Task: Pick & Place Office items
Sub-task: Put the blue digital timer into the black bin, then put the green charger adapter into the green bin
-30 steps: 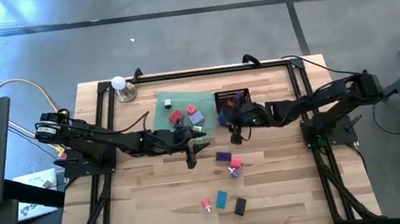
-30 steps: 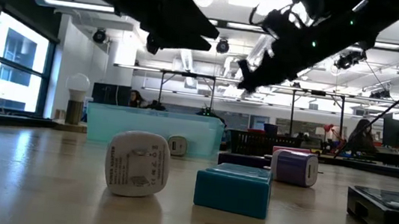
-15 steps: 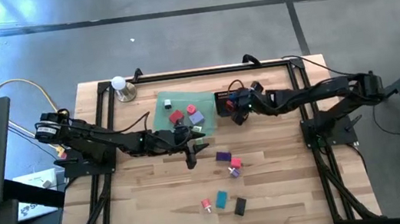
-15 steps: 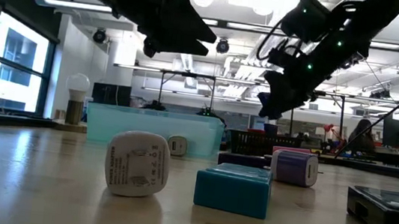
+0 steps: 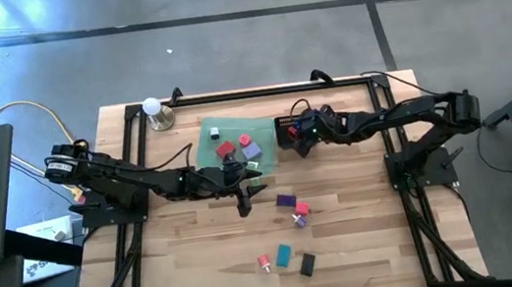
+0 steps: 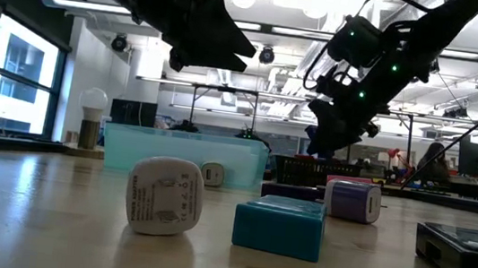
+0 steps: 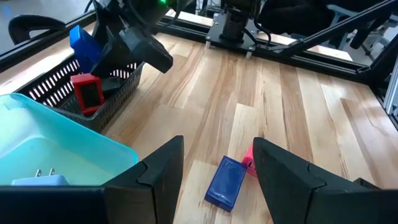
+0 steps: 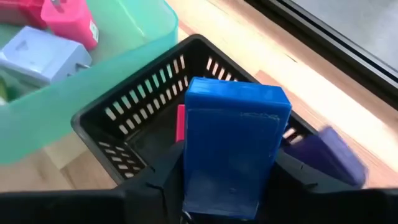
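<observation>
Sitting clamped between the right gripper's (image 5: 301, 140) jaws: blue block (image 8: 233, 143), held upright above the black basket (image 8: 134, 124), red item (image 7: 87, 91) inside. Green tray (image 5: 217, 129) beside it. Left gripper (image 7: 214, 165) jaws apart, empty, over bench (image 5: 365, 218).

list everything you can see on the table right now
tray: 1, translucent green, back middle of the table
tray items: 5, small white cube, red item, pink item, lavender item, small green item
basket: 1, black mesh, just right of the tray
red block: 1, inside the basket
blue block: 1, held over the basket
loose items: 6, purple block, pink block, small lavender piece, red piece, teal block, black block, on the wood in front of the tray
bulb lamp: 1, white, back left corner
left hand: open, in front of the tray
right hand: shut on the blue block
</observation>
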